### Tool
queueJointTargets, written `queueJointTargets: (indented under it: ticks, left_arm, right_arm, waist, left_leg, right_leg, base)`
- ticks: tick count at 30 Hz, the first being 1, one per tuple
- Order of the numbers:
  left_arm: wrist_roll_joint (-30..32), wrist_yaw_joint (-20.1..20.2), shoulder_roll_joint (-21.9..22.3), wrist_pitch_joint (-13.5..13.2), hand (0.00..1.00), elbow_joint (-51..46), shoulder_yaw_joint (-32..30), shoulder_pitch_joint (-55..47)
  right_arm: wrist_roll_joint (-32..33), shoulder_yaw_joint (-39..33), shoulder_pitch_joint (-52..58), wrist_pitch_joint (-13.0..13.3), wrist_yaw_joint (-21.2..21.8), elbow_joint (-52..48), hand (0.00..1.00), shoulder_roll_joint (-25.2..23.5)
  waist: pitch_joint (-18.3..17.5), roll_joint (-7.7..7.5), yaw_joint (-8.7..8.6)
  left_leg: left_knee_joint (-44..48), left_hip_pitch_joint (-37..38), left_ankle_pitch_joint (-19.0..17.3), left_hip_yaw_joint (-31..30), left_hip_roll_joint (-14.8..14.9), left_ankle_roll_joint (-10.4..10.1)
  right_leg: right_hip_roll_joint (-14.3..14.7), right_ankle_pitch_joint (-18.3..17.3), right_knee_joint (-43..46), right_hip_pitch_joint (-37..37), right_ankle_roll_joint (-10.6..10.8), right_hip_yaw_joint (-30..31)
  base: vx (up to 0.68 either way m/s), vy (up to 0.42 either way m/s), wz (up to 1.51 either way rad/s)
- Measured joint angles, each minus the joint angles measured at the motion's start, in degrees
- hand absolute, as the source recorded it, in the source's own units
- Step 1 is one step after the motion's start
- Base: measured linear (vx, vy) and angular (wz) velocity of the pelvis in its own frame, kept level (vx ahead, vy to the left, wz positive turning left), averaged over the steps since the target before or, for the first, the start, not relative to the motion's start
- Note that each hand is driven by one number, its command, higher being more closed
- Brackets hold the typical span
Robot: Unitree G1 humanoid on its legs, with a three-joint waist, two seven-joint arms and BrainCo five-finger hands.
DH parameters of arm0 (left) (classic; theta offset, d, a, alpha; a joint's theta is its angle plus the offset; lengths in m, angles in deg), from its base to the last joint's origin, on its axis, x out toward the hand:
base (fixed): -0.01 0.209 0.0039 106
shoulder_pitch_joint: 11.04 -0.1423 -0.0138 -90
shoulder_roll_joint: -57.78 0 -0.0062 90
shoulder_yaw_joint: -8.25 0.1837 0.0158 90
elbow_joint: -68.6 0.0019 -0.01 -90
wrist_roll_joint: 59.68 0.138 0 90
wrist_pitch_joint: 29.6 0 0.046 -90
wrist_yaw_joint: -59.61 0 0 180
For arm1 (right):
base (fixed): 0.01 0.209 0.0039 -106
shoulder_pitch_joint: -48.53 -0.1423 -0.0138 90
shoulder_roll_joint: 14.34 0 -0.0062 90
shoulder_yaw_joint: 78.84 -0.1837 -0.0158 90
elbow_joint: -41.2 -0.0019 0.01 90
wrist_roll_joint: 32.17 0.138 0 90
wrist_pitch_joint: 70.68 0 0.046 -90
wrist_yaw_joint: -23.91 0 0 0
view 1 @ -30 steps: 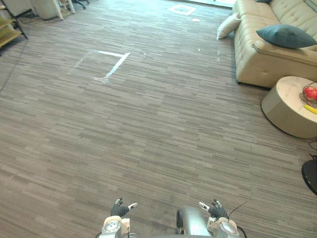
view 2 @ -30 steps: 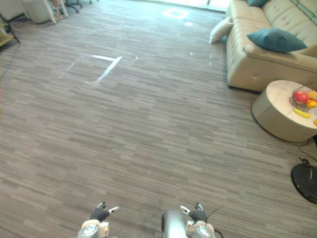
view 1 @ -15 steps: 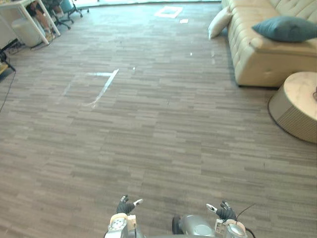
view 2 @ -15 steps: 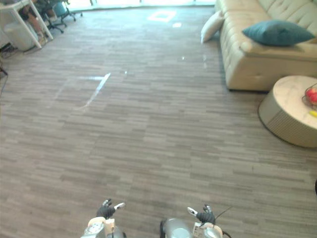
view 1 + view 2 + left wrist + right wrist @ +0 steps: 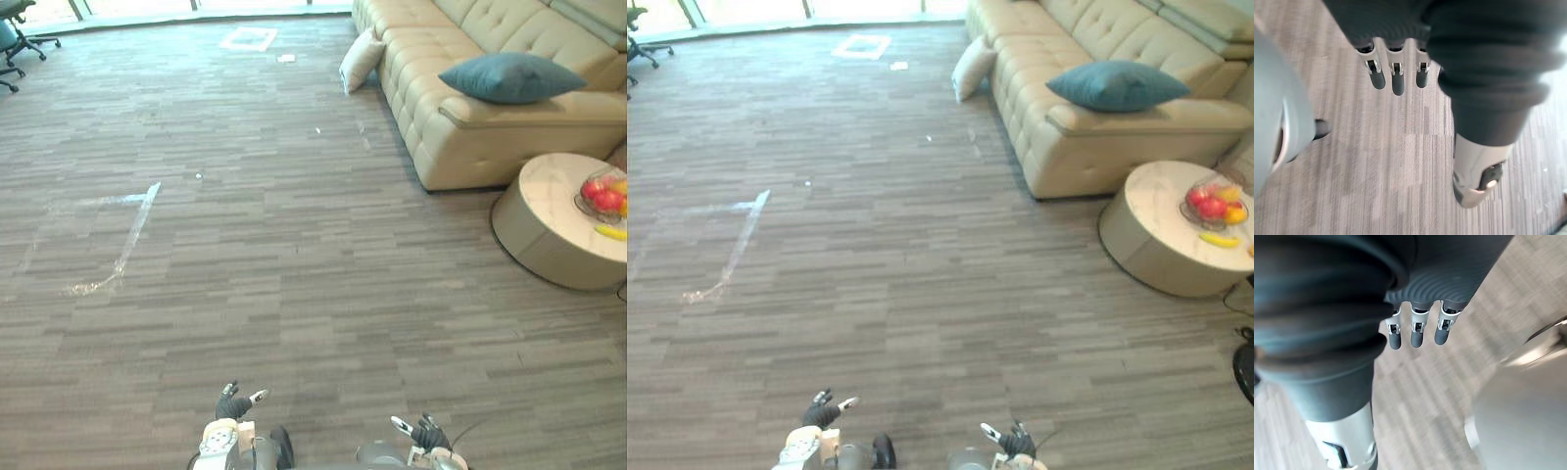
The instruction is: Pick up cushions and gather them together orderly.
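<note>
from the head, a teal cushion (image 5: 509, 76) lies on the beige sofa (image 5: 460, 147) and a cream cushion (image 5: 361, 61) leans on the floor against its far end, well apart from the left hand (image 5: 233, 404) and right hand (image 5: 423, 432). left wrist view: its fingers (image 5: 1397, 81) hang relaxed, holding nothing. right wrist view: fingers (image 5: 1418, 333) likewise loose and empty.

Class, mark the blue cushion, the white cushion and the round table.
Blue cushion (image 5: 509, 76): left eye view, its middle.
White cushion (image 5: 361, 61): left eye view, its middle.
Round table (image 5: 547, 192): left eye view, bare top.
</note>
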Motion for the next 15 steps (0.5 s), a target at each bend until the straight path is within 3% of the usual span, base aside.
queueJointTargets:
  ticks: [1,3,5,6,7,8,9,10,11,12,13,14,15]
  left_arm:
    - [-0.01,-0.02,0.34,0.03,0.0,0.29,0.55,-0.14]
    - [0.0,0.01,0.18,0.16,0.0,0.96,1.52,-0.07]
    - [0.0,0.06,0.24,0.59,0.0,1.77,2.28,0.12]
    - [0.02,0.18,0.07,0.56,0.0,1.73,3.13,-0.26]
    - [0.02,0.28,0.01,0.58,0.0,1.85,3.3,-0.96]
    - [0.07,0.29,1.64,0.49,0.0,1.84,2.54,-0.32]
    - [0.1,0.4,2.3,0.47,0.0,1.68,1.53,-0.19]
    - [0.12,0.41,2.55,0.47,0.0,1.65,1.41,-0.12]
    - [0.13,0.43,3.51,0.48,0.0,1.58,0.98,-0.2]
    - [0.16,0.91,3.51,0.51,0.0,0.88,0.1,-0.23]
    - [0.12,0.97,3.58,0.52,0.0,0.28,-0.67,-0.34]
    - [0.09,0.93,3.6,0.46,0.0,-2.03,-3.02,-0.83]
    - [0.09,0.77,3.42,0.33,0.0,-3.42,-3.14,-1.29]
  right_arm:
    - [0.0,0.02,-0.17,0.58,-0.01,-1.0,0.0,0.28]
    - [0.03,-0.08,-0.79,0.81,0.08,-1.62,0.0,0.62]
    - [0.07,-0.27,-1.18,0.95,0.38,-2.17,0.0,1.24]
    - [-0.02,-0.16,-1.02,0.72,0.42,-1.96,0.0,1.93]
    - [0.0,-0.12,-0.45,0.45,0.5,-1.31,0.0,2.4]
    - [-0.05,-0.63,-0.78,0.04,0.35,-0.8,0.0,3.94]
    - [-0.05,-0.51,-0.84,-0.04,0.36,-1.15,0.0,4.31]
    - [-0.05,-0.49,-0.83,-0.1,0.39,-1.36,0.0,4.33]
    - [-0.01,-0.54,-0.83,-0.47,0.46,-1.87,0.0,4.61]
    - [0.0,-0.52,-0.93,-0.55,0.35,-2.04,0.0,4.89]
    - [-0.01,-0.51,-0.93,-0.62,0.3,-2.04,0.0,4.89]
    - [0.0,0.32,-0.75,-0.9,0.22,-2.05,0.0,4.24]
    - [0.01,1.61,-0.42,-0.92,0.24,-2.05,0.0,3.4]
  waist:
    - [-0.06,1.16,-0.29]
    - [0.38,1.86,-1.0]
    - [0.52,1.76,-1.92]
    - [0.36,1.26,-1.92]
    - [0.25,0.91,-1.95]
    - [0.29,3.18,-1.64]
    - [0.32,3.72,-1.4]
    - [0.33,3.76,-1.54]
    - [0.94,4.75,-2.23]
    - [2.0,5.48,-2.34]
    - [2.24,5.77,-2.19]
    - [2.84,5.36,-1.35]
    - [2.79,4.36,-0.56]
  left_leg:
    - [-2.28,3.63,-0.95,-0.1,0.69,0.05]
    - [-4.6,7.59,-1.22,-0.55,1.49,0.36]
    - [-6.6,11.52,-1.24,-2.15,2.2,0.4]
    - [-7.78,13.52,-1.29,-3.55,1.74,0.31]
    - [-8.21,15.46,-1.5,-5.01,1.16,-0.04]
    - [-7.61,17.02,-0.49,-6.28,3.34,-1.85]
    - [-5.12,16.44,1.64,-6.69,3.53,-5.31]
    - [-3.08,15.72,2.38,-7.15,3.62,-6.23]
    - [10.31,10.78,5.2,-8.73,5.28,-9.2]
    - [27.45,4.09,9.39,-9.96,8.78,-12.77]
    - [33.44,2.14,9.17,-9.72,10.2,-12.81]
    - [45.78,-2.39,6.99,-7.52,13.6,-11.2]
    - [47.88,-5.49,4.74,-5.28,14.37,-9.76]
  right_leg:
    - [1.19,-2.24,-1.58,-4.16,-1.11,-3.02]
    - [3.05,-4.67,-7.46,-8.58,-2.73,-5.51]
    - [4.32,-3.59,-22.1,-13.18,-3.79,-8.58]
    - [4.68,2.2,-35.27,-13.17,-4.36,-9.35]
    - [4.58,11.09,-37.33,-12.77,-7.03,-8.92]
    - [5.22,7.66,-33.23,-12.58,-8.68,-9.84]
    - [4.67,4.52,-30.75,-12.56,-8.83,-9.96]
    - [4.48,3.27,-30.04,-12.42,-8.75,-10.16]
    - [4.55,-0.14,-29.98,-9.51,-9.09,-10.53]
    - [5.77,-1.58,-32.43,-4.39,-9.57,-11.14]
    - [6.47,-1.79,-33.61,-2.39,-9.85,-11.24]
    - [7.95,-2.33,-38.0,5.07,-10.74,-11.35]
    - [8.02,-2.7,-41.41,10.08,-11.08,-11.17]
  base:
    - [0.67,0.167,-0.09]
    - [0.53,0.048,0.23]
    - [0.63,-0.073,0.59]
    - [0.65,-0.137,0.72]
    - [0.94,-0.201,0.62]
    - [0.69,-0.147,0.35]
    - [0.67,-0.168,0.14]
    - [0.52,-0.204,0.23]
    - [0.64,-0.24,0.25]
    - [0.63,-0.219,0.17]
    - [0.57,-0.151,-0.18]
    - [0.6,-0.149,-0.38]
    - [0.55,-0.141,-0.44]
